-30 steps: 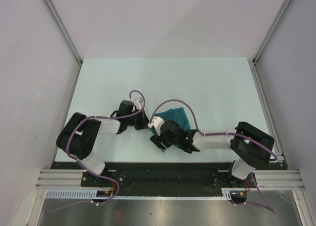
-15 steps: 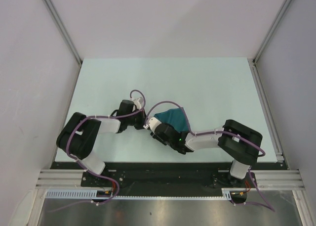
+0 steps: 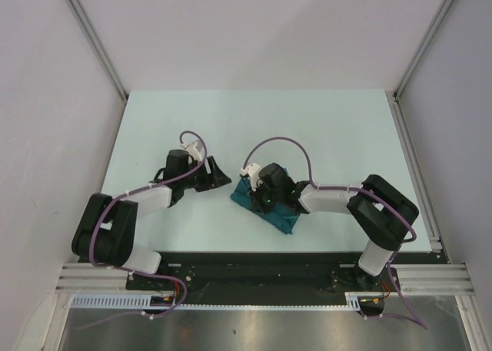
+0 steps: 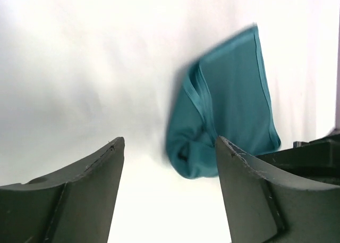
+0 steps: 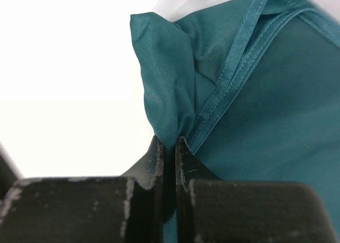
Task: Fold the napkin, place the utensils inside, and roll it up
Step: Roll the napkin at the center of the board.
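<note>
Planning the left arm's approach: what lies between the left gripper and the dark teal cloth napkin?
Nothing: only bare pale table separates the left gripper from the dark teal cloth napkin, as the top and left wrist views show.

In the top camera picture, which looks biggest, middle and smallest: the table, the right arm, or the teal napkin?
1. table, biggest by far.
2. right arm, next, though it sits nearer the camera.
3. napkin, smallest, bunched and partly hidden under the arm.
</note>
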